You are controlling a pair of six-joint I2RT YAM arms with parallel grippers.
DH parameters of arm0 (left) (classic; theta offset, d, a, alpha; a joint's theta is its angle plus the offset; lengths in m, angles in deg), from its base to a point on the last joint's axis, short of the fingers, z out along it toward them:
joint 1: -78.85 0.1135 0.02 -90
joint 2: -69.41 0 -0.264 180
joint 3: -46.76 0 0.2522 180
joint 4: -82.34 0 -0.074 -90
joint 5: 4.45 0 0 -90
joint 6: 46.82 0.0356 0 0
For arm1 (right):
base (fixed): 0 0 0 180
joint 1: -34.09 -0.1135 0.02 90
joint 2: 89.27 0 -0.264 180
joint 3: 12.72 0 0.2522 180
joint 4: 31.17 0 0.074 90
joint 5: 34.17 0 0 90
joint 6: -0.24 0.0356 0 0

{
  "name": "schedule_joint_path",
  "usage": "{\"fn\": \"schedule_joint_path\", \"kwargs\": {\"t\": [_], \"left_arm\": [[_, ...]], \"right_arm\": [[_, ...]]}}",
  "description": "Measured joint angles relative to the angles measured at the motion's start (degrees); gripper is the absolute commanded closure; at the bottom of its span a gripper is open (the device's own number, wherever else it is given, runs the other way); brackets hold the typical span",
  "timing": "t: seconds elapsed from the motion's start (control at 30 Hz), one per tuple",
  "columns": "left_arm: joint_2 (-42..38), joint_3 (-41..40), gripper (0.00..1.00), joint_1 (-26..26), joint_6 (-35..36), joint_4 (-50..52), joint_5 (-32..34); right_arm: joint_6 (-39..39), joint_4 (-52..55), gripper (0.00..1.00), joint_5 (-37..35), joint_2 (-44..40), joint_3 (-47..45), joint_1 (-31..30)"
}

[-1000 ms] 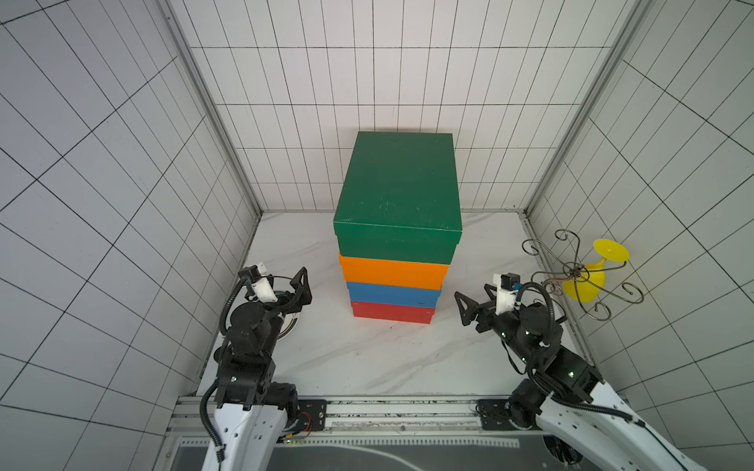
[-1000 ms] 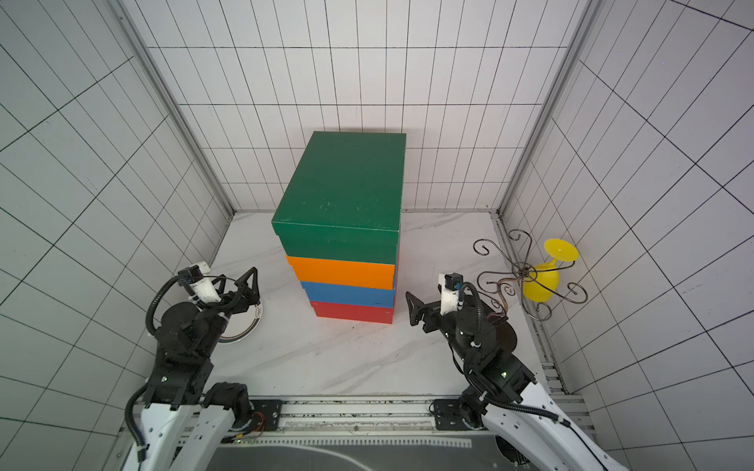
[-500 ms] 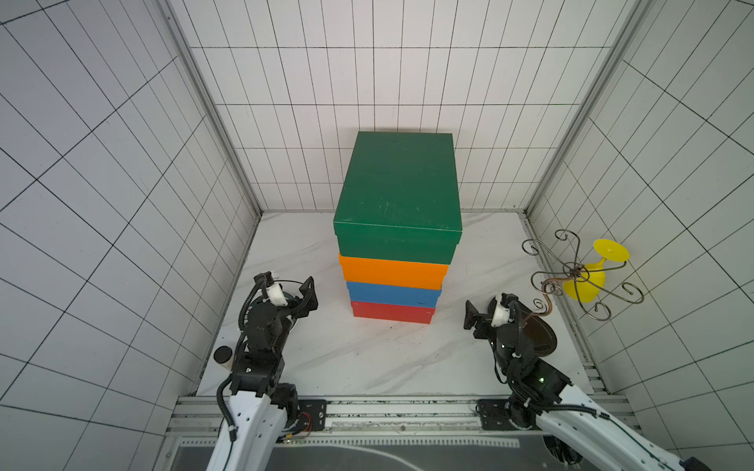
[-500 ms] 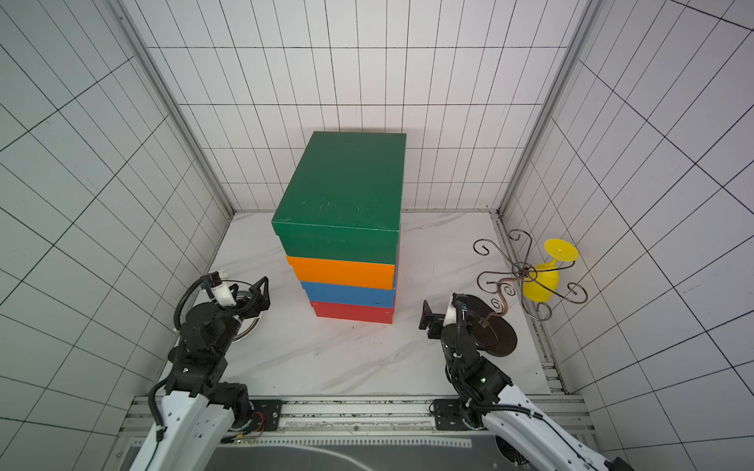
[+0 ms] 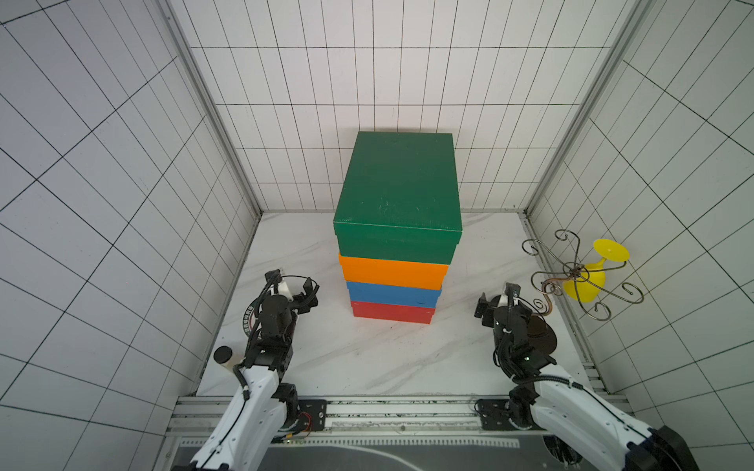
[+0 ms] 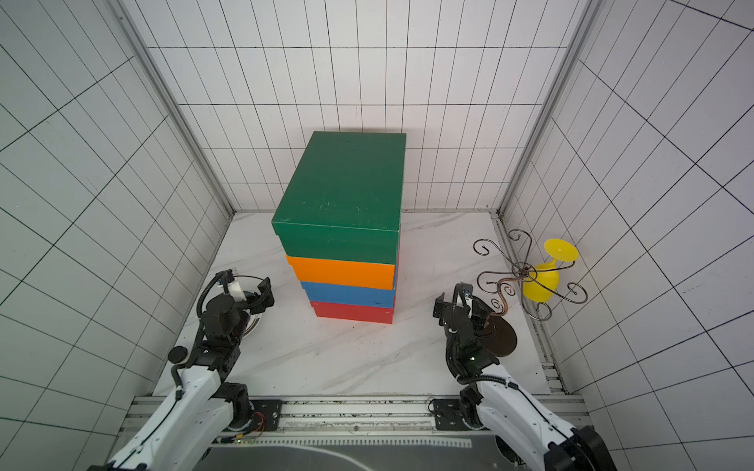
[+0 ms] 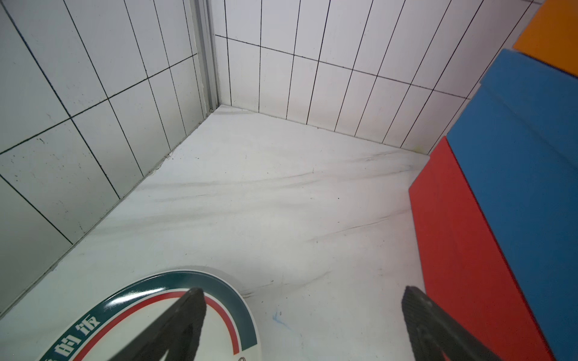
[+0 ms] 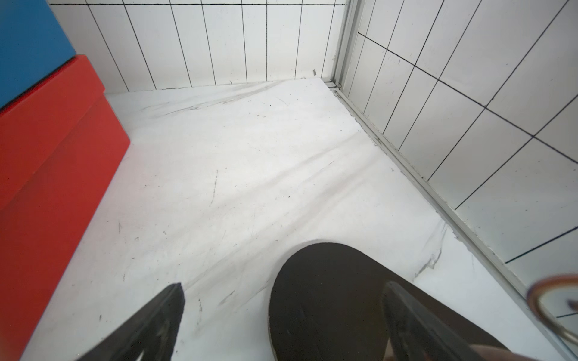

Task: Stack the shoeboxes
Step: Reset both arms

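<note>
Left gripper [image 7: 301,293], jaws spread wide and empty, hangs over a glossy round plate [image 7: 150,309] rimmed green and red. In the middle of the white marble table [image 5: 367,359], four matte cardboard boxes are stacked, lids shut, contents hidden: red box [image 5: 389,313] lowest, blue box [image 5: 391,294], orange box [image 5: 391,271], dark green box [image 5: 398,191] on top. Right gripper [image 8: 283,289], also wide and empty, hangs above a flat dark disc [image 8: 328,297], near a curly wire stand [image 5: 579,271].

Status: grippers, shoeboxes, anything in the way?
Left gripper, right gripper open, empty. Stacked bottom-up: red box, blue box, orange box, green box. Plate, dark disc off to sides.
</note>
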Motion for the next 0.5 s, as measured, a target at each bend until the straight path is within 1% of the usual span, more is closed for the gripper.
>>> {"fn": "schedule_joint_path", "kwargs": {"t": [0.17, 0.27, 0.4, 0.5], "left_arm": [[7.7, -1.2, 0.03, 0.0, 1.7, -6.7, 0.4], [11.8, -2.7, 0.03, 0.0, 2.5, -10.8, 0.4], [15.5, -2.9, 0.03, 0.0, 3.7, -14.2, 0.5], [17.0, -2.9, 0.03, 0.0, 4.3, -17.1, 0.7]], "right_arm": [[-4.5, -8.1, 0.01, -2.0, 3.7, 0.0, 0.9], [-7.1, -14.5, 0.01, -3.4, 7.4, 0.0, 1.8], [-8.4, -23.3, 0.01, -3.8, 15.2, 0.0, 4.8], [-9.1, -29.0, 0.01, -2.5, 21.5, 0.0, 6.9]]}}
